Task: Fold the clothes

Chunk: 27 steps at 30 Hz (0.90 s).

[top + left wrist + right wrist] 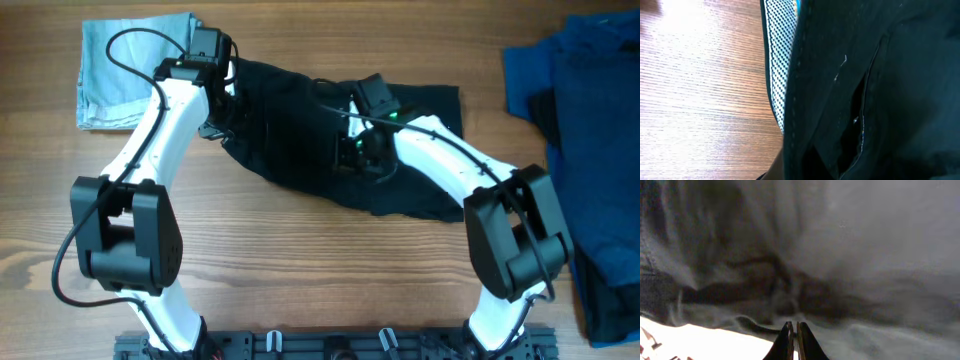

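The clothes (290,130), a pair of black shorts, lie bunched across the middle of the table. My left gripper (222,95) sits at their left end. In the left wrist view black cloth (880,90) with a dotted grey lining (777,65) hangs close over the lens and between the fingertips, which look shut on the cloth. My right gripper (352,150) is over the middle of the shorts. In the right wrist view its jaws (794,326) are pressed together at a fold of the dark fabric (840,255), with bright table below.
A pale-blue denim piece (130,70) lies at the back left, just behind the left gripper. A heap of dark-blue and black cloth (590,150) fills the right edge. Bare wooden table (300,270) stretches in front of the shorts.
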### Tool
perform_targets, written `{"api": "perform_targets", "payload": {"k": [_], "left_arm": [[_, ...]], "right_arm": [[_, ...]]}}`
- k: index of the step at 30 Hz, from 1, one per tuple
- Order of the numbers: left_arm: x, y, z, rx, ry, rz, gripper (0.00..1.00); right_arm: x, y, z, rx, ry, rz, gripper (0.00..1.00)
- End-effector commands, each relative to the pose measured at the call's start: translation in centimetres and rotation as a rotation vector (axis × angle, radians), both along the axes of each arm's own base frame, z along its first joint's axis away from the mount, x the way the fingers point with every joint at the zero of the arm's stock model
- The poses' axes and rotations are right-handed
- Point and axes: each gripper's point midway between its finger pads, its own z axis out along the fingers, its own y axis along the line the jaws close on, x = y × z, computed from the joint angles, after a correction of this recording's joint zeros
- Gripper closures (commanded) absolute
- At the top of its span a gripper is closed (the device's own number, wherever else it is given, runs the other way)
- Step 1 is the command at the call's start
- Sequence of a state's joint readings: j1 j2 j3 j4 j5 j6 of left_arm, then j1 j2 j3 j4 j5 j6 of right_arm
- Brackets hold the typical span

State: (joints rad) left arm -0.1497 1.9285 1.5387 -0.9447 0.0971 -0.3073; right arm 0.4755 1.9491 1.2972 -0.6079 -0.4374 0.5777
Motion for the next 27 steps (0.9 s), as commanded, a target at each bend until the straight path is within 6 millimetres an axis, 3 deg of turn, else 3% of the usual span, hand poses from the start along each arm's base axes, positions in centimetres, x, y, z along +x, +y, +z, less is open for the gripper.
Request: {"api": "perform_targets", "payload": {"k": [1,5,9,12,17,18,21,27], "left_arm": [[1.1,0.7,4.8,0.006,-0.127,0.003,0.96],[1.2,2.0,7.6,0.000,-0.197,0.033,0.96],[1.1,2.9,8.7,-0.002,-0.224,0.054,0.95],[1.1,2.9,8.7,-0.002,-0.223,0.053,0.95],[1.1,2.9,8.7,-0.002,-0.224,0.053,0.95],[1.1,2.9,8.7,-0.002,-0.224,0.053,0.95],[1.1,2.9,8.7,-0.002,-0.224,0.053,0.95],[1.0,2.9,8.6,-0.002,-0.219,0.053,0.96]], "right_arm": [[-1.7,0.9,-3.5,-0.027,0.093,-0.041,0.96],[-2.5,2.0,-5.5,0.006,0.149,-0.024,0.96],[-2.1,4.3,-4.4,0.131,0.129,0.022,0.96],[-0.9,5.6,-1.5,0.255,0.103,0.061,0.96],[3.6,4.1,3.9,0.291,-0.117,0.041,0.96],[4.2,4.0,4.2,0.293,-0.146,0.037,0.96],[6.1,3.7,3.3,0.239,-0.208,-0.027,0.96],[8.6,5.9,1.7,0.208,-0.343,-0.065,0.96]]}}
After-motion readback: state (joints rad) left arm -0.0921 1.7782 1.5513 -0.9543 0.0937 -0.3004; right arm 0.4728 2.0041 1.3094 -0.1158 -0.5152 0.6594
